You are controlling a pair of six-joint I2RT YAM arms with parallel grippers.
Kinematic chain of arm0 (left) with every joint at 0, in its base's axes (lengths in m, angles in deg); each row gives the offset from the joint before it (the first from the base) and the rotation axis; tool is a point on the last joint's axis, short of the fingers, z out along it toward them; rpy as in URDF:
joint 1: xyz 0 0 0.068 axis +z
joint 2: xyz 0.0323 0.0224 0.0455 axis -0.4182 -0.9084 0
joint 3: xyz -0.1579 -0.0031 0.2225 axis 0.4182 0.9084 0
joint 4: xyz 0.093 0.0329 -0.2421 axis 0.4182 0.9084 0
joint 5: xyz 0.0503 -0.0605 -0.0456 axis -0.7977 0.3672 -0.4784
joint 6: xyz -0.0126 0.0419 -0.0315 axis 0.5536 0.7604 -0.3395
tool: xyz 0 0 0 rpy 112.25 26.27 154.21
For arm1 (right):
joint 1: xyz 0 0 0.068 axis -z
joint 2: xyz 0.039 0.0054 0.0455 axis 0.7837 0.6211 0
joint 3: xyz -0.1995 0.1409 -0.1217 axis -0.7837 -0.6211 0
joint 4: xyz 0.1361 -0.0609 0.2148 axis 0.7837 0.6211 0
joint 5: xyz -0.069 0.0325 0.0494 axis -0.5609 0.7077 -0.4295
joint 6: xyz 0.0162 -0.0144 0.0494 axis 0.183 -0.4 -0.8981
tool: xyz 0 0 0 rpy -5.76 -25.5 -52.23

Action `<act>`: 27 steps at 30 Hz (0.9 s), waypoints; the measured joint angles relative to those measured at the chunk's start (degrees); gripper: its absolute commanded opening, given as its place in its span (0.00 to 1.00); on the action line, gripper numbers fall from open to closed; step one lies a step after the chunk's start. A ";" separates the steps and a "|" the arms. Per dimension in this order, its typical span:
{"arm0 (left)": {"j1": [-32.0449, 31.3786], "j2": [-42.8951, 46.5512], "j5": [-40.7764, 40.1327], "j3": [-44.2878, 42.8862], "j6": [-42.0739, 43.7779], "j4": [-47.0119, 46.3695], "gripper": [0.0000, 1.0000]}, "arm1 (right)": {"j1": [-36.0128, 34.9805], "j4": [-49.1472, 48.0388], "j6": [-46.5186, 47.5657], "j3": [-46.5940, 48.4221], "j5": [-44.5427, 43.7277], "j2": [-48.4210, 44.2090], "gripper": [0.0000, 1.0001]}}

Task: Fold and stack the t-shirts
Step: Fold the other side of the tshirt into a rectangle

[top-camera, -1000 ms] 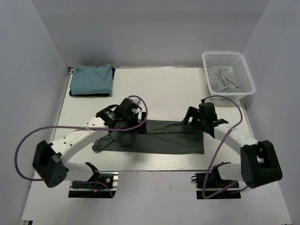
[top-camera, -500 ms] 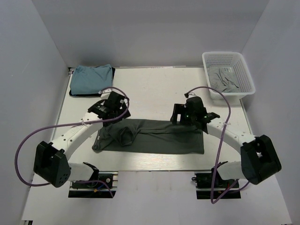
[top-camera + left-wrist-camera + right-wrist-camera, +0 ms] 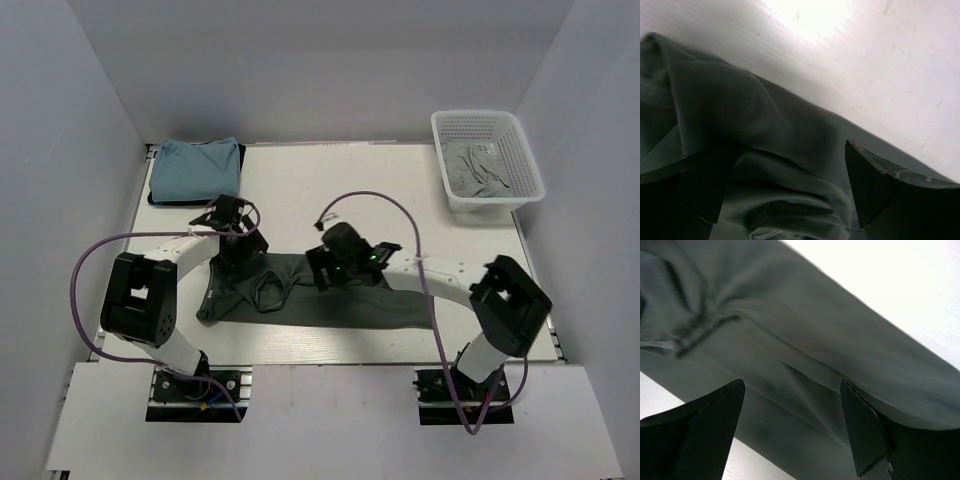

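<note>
**Top view.** A dark grey-green cotton t-shirt lies folded into a long band across the near part of the white table. Its left end is bunched into wrinkles. The left gripper is low over the far left corner of that shirt. The right gripper is over the shirt's far edge, near its middle, with the right arm stretched along the band from the shirt's right end. Well beyond the shirt's left end a light teal-blue folded t-shirt lies at the far left of the table. Well beyond its right end stands a white plastic mesh basket with pale grey t-shirts crumpled inside.

**Left wrist view.** The left gripper's two black fingers stand wide apart with nothing between them. The dark grey-green shirt lies below in soft ridges and fills the lower left of the view. Bare table runs past the shirt's edge at the upper right. Whether the fingertips touch the cloth cannot be told.

**Right wrist view.** The right gripper's two fingers are also parted and hold nothing. A smoother stretch of the same shirt spans the gap beneath them, with a gathered crease toward the left. Table shows beyond the shirt at the upper right and again at the lower left.
</note>
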 measured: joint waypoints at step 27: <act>3.50 4.83 8.41 8.98 0.42 -10.19 1.00 | -13.29 9.84 -24.52 23.80 -8.28 19.71 0.55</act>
